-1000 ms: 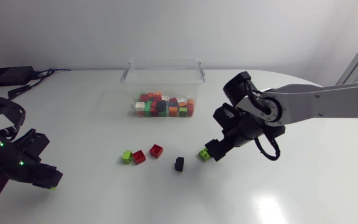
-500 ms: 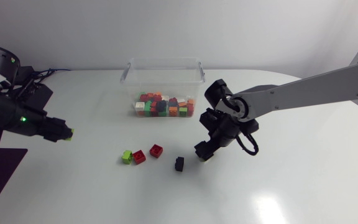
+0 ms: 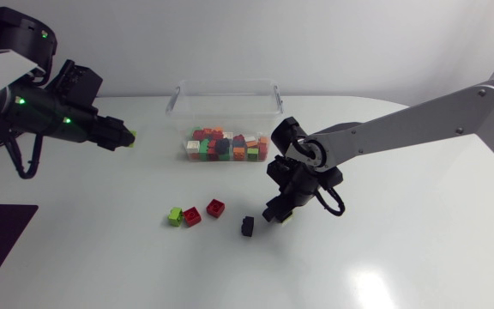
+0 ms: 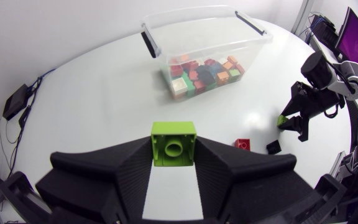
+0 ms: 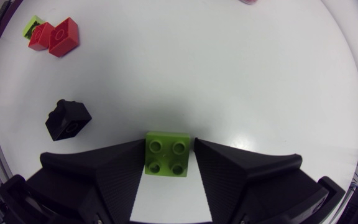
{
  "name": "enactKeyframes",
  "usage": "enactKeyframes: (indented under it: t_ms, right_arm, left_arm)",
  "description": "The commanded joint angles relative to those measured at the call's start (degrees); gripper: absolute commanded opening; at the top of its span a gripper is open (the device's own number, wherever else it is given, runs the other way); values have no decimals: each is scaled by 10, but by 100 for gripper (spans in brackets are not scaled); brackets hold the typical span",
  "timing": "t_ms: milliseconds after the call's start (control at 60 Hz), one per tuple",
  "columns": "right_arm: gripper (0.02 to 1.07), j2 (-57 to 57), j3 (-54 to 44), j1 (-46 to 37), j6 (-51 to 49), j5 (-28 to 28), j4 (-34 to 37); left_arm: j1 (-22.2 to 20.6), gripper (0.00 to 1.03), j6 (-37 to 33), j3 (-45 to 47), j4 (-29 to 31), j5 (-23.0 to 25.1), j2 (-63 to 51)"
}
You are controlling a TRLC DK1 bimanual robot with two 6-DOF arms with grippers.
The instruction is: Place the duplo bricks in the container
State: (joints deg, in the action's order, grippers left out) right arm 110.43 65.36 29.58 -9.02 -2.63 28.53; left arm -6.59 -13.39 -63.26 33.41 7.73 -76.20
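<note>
Two claws, each pinching a lime brick. The left claw [image 3: 123, 137] has swung up from low beside the bench [image 3: 401, 257] edge. The clear, thin-walled container [image 3: 178, 96] now lies ahead of it, so a drop looks near. Its hollow-bottomed brick [image 4: 173, 144] is hard, glossy plastic. The right claw [image 3: 274, 212] has slid toward the black brick [image 3: 247, 226], gripping a four-stud brick [image 5: 167, 154].

The left gripper [image 4: 173, 149] is matte black, and the duplo brick [image 4: 173, 140] between its fingers is lime green. The right gripper [image 5: 168, 148] is black too, its held brick [image 5: 168, 157] the same lime green. On the white table [image 3: 144, 266] are a lime-green loose brick [image 3: 175, 216], a red brick [image 3: 193, 216], a second red brick [image 3: 216, 207] and a black brick [image 3: 247, 226]. The container [image 3: 225, 86] is clear; its heap of bricks [image 3: 227, 146] is red, orange, green, white and dark.
</note>
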Motion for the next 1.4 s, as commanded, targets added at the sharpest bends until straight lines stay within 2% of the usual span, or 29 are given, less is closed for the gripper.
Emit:
enactKeyframes:
  t_ms: [0,183,350,483,867,917,967,1050,1083,1183,1383]
  right_arm:
    - [38,9,13,4,12,8,5]
    - [35,-38,22,7,12,15,18]
    - [35,-66,69,5,13,14,53]
    - [35,-73,113,3,18,12,68]
    - [35,-86,206,-8,23,2,72]
    - [35,-87,215,-13,23,-2,70]
    - [35,-87,224,-15,23,-4,68]
    - [35,-90,238,-16,22,-4,64]
    - [35,-92,244,-17,22,-4,62]
    - [35,-93,263,-17,22,-4,53]
    - [35,-83,306,-16,24,-4,37]
  left_arm:
    - [-14,25,21,-35,-19,6,-37]
    - [-36,25,40,-82,-53,9,-76]
    - [-43,26,61,-136,-85,12,-137]
    - [-50,27,79,-166,-139,15,-187]
    - [-85,29,99,-307,-173,12,-320]
    - [-91,33,100,-324,-173,-2,-339]
    - [-95,46,100,-340,-173,-17,-359]
    - [-98,87,98,-356,-172,-42,-379]
    - [-97,93,97,-359,-172,-46,-383]
    - [-89,98,95,-356,-169,-47,-381]
    - [-69,98,85,-303,-142,-47,-314]
